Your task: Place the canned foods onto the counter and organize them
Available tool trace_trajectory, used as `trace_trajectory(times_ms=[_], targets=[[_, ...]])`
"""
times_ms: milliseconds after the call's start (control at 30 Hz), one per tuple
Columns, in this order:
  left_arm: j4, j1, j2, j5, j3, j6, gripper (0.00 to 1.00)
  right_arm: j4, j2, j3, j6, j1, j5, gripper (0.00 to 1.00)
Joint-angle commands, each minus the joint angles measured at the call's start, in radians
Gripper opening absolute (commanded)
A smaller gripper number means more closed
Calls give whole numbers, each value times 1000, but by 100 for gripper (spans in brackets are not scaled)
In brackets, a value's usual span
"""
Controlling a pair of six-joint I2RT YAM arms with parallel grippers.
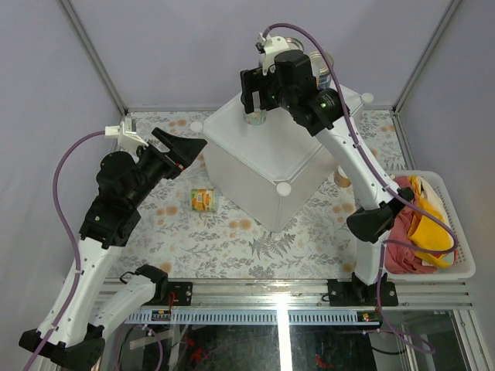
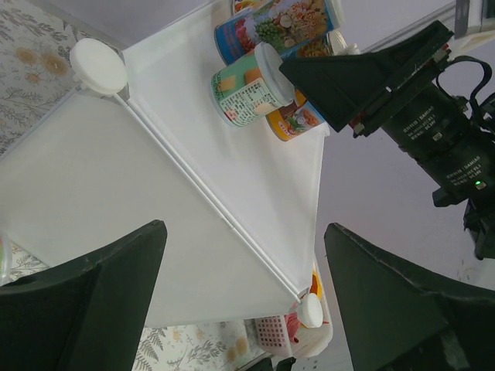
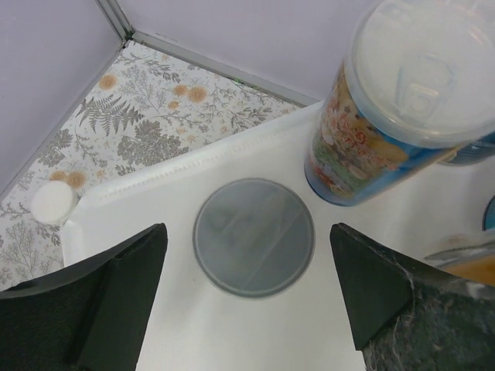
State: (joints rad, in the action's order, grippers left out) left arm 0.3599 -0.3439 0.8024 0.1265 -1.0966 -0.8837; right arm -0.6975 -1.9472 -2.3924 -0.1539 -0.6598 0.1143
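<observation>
**Asker:** Where are the tins?

**Describer:** Most stand upright in a cluster at the far part of the counter (image 1: 263, 166), a white cube with round knobs at its corners. A green-labelled tin (image 2: 244, 93) with a pale lid is the nearest of them. Just beside it are a blue-labelled tin (image 2: 278, 23) and an orange-labelled tin (image 2: 298, 120). One yellow-labelled tin (image 1: 203, 200) lies on its side on the flower-patterned table (image 1: 232, 247), near the cube's left face.

**Asker:** What is the right gripper doing?

**Describer:** The right gripper (image 3: 247, 232) hangs directly over the green-labelled tin. Its fingers (image 3: 93, 301) are spread wide on either side of the lid and do not touch it.

**Asker:** And the left one?

**Describer:** The left gripper (image 2: 246, 230) is also spread wide, with nothing between its fingers. It is raised above the table and points at the cube's left edge. The fallen tin lies below it and a little nearer the arm bases.

**Asker:** Anything else?

**Describer:** A white slatted basket (image 1: 456, 267) of red and yellow cloths (image 1: 421, 224) sits at the right side of the table, beside the right arm
</observation>
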Motion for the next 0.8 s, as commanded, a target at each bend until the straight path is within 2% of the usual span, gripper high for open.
trace_trajectory(times_ms=[0,100,533,767], targets=[[-19,11,-15,-11,2,16,83,80,114,40,30,-8,-3,95],[-25,11,-15,-14,3,11,83,93,146,62,54,-19,-5,100],[-32,11,-46,-36,14,-20,84,329,393,380,131,-43,-136,100],[-24,11,-53,-46,16,-29,84,606,577,644,44,-42,-141,100]])
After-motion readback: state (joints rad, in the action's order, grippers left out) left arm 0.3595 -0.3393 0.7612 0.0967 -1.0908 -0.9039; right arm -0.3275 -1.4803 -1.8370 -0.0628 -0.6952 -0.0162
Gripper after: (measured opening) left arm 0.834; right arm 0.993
